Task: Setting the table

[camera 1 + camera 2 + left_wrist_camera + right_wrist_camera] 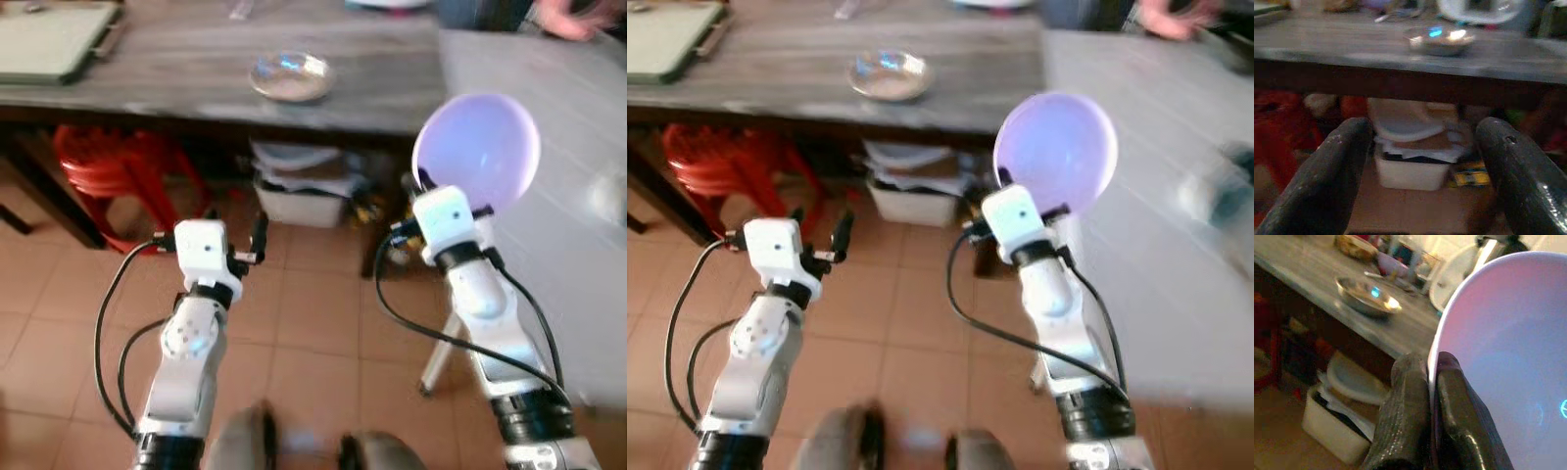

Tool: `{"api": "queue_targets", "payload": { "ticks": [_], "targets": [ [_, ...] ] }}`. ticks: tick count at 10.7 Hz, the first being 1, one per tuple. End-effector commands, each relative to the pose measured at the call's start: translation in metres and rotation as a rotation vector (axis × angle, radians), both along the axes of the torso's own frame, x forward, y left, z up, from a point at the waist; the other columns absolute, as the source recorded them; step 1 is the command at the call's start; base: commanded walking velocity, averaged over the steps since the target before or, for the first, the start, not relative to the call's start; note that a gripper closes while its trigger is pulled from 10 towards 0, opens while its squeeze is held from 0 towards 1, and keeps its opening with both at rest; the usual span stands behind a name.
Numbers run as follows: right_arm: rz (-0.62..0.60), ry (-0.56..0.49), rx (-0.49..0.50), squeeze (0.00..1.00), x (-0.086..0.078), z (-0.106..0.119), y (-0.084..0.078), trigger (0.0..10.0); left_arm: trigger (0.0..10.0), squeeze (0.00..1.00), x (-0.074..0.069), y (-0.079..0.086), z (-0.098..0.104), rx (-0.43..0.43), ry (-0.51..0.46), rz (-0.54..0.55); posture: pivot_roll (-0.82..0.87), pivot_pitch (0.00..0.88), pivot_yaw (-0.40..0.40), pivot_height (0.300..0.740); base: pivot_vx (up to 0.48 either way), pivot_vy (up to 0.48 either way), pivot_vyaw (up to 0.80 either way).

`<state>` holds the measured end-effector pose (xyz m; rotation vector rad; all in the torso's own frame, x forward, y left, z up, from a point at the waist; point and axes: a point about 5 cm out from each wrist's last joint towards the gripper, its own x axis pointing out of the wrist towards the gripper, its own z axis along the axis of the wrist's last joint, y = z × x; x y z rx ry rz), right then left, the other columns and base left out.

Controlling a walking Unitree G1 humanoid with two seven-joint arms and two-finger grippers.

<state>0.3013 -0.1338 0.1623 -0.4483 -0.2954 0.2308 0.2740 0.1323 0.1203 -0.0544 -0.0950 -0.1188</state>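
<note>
Ahead, steel bowl (291, 76) on table (186, 73), right claw (1427, 382) pinching lilac bowl (478, 149)

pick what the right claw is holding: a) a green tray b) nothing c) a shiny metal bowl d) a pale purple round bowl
d: the right claw is shut on the rim of the pale purple round bowl, held up in front of the grey wooden table, while the shiny metal bowl sits on that table untouched.

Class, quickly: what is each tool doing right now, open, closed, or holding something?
Left tool: open, holding nothing.
Right tool: closed on the rim of a pale purple bowl.
</note>
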Motion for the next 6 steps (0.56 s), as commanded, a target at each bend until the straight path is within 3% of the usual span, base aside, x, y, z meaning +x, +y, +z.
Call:
{"api": "queue_targets", "payload": {
  "ticks": [1,3,5,6],
  "targets": [
    [-0.026,0.003,-0.010,0.00,-0.0026,-0.0011,-0.0083,10.0,10.0,0.00,-0.0002,-0.0002,-0.0005,-0.003,0.002,0.001,-0.05,0.160,0.006,0.740,0.352,0.326,0.00],
    [-0.058,-0.014,-0.078,0.00,-0.0026,-0.0018,-0.0084,10.0,10.0,0.00,0.0005,-0.0007,0.0007,0.006,-0.013,-0.012,-0.06,0.159,0.007,0.740,0.326,0.351,0.00],
    [-0.056,-0.035,-0.058,0.00,-0.0018,0.0040,-0.0032,10.0,10.0,0.00,0.0011,-0.0026,0.0031,0.040,-0.034,-0.022,-0.06,0.156,0.009,0.740,0.339,0.337,0.00],
    [-0.040,-0.034,-0.039,0.00,-0.0018,0.0058,-0.0006,10.0,10.0,0.00,0.0011,-0.0037,0.0031,0.045,-0.035,-0.027,-0.06,0.155,0.010,0.740,0.431,0.000,0.00]
  ]
}}
